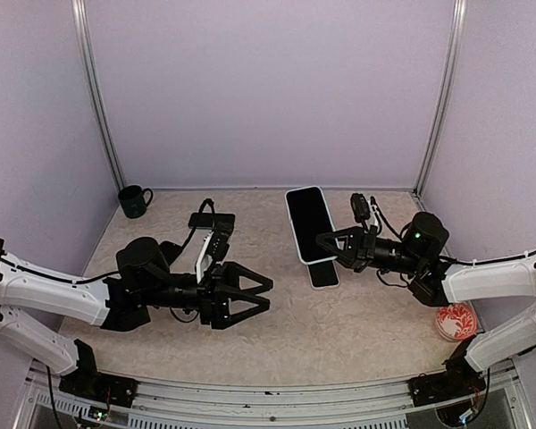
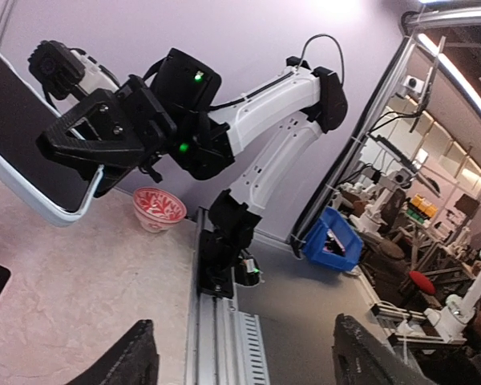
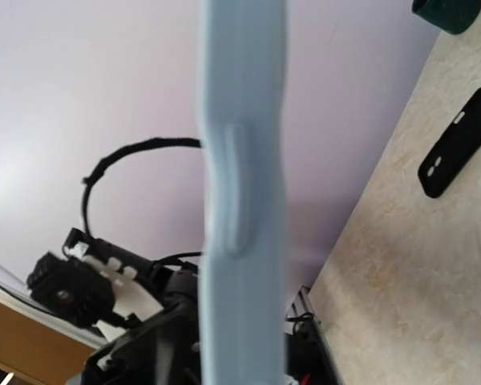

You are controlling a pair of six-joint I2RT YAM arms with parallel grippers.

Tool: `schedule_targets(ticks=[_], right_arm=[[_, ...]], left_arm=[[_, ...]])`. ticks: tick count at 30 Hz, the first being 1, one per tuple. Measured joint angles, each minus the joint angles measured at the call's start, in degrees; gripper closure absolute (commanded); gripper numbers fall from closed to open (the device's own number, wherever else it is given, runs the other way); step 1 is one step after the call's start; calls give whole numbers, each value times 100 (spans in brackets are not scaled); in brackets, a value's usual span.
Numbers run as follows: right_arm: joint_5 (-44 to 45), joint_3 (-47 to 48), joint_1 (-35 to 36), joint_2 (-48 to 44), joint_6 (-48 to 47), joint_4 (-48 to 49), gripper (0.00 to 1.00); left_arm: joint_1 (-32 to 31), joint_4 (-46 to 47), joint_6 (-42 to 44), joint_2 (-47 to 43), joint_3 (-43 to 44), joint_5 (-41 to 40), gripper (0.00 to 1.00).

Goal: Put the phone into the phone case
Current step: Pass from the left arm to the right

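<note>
Left gripper (image 1: 255,296) is hovering low over the table (image 1: 357,331) with jaws spread wide, gripping nothing, well left of the phone (image 1: 309,223). Right gripper (image 1: 326,244) is clamping the phone by its near end, holding it raised off the table, screen up. Phone case (image 1: 212,221) is lying flat further left of the phone, and a dark mug (image 1: 134,201) is standing beyond it, farthest from the phone

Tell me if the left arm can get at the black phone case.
Probably yes. The phone case lies flat close beside that arm's wrist, and the left tool is open and empty. It points away from the case, so the arm must turn first.
</note>
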Motion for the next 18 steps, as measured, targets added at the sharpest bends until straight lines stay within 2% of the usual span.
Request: schedule_targets(ticks=[4,12,18], right_arm=[[68,2,7,-155,-358,-367,100],[411,20,107,-629,-1515,-1178,100],[656,20,387,-662,-2312,-1458,100]], left_arm=[[59,-57,-203,162,-15,-361,2],[160,479,-1010,1005,-17,-686,1],[118,984,-1532,1856,393,-713,1]])
